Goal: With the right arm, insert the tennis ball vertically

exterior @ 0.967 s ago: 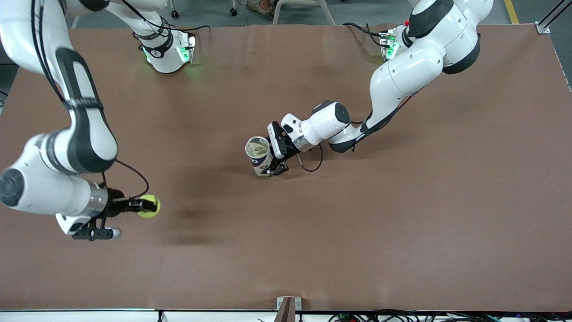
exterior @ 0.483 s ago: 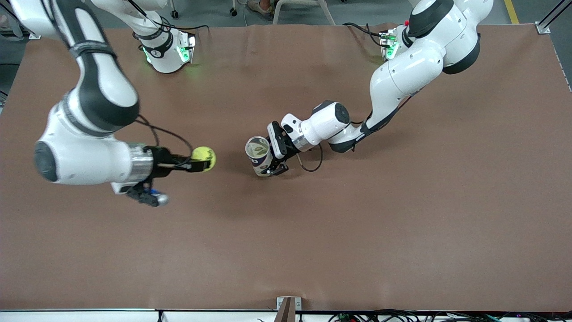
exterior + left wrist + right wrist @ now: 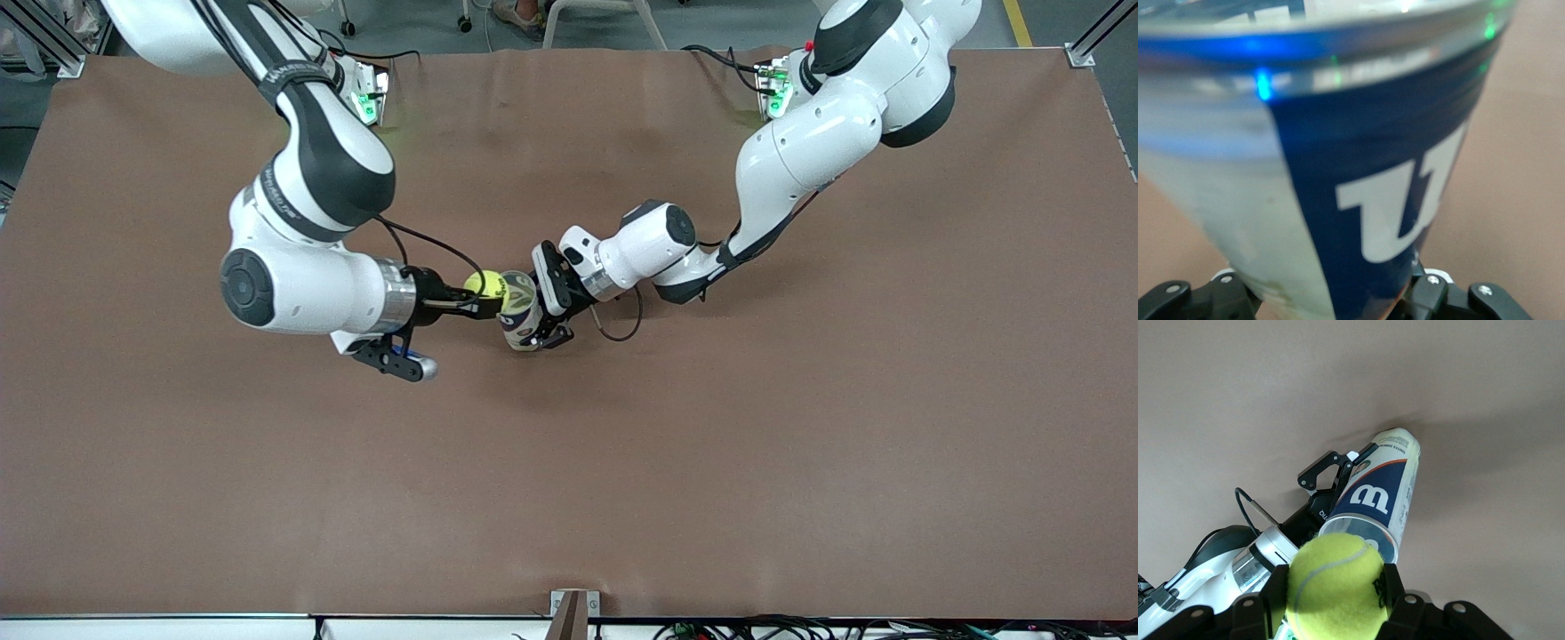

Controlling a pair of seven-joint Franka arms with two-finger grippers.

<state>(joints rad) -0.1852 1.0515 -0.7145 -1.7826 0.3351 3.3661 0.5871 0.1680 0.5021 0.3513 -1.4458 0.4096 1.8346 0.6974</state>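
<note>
My right gripper (image 3: 484, 300) is shut on a yellow-green tennis ball (image 3: 484, 285) and holds it at the open mouth of an upright tennis ball can (image 3: 521, 312) in the middle of the table. In the right wrist view the ball (image 3: 1336, 585) sits between my black fingers (image 3: 1394, 585), just above the can's rim (image 3: 1359, 528). My left gripper (image 3: 548, 311) is shut on the can, a clear tube with a blue and white label (image 3: 1358, 200), which stands on the brown table (image 3: 711, 444).
The brown table surface spreads wide on all sides of the can. Both arm bases (image 3: 342, 107) stand at the table edge farthest from the front camera. A small bracket (image 3: 573, 604) sits at the nearest edge.
My right arm has swung from its own end of the table toward the middle, carrying the ball to the can's mouth. The left arm and can have not moved.
</note>
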